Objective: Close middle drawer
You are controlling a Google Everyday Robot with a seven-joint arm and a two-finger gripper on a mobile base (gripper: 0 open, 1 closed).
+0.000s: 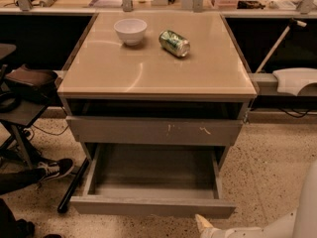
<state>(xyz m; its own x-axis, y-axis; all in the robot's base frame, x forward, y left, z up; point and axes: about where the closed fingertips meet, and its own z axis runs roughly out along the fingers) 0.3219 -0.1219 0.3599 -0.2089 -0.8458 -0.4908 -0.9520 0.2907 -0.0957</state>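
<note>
The middle drawer (153, 206) is a wide grey drawer with a plain front panel. It stands pulled far out of the cabinet (158, 78), and its smooth grey inside is empty. My gripper (202, 223) shows as a whitish tip at the bottom edge of the view, right of centre. It is right at the lower edge of the drawer's front panel. I cannot tell whether it touches the panel. The white arm (297, 222) runs off to the bottom right.
Above it, a grey drawer front with whitish scratches (156, 131) stands slightly out. A white bowl (130, 30) and a green can (174, 42) lie on the tan top. A chair (25, 90) and a person's shoe (54, 168) are at the left.
</note>
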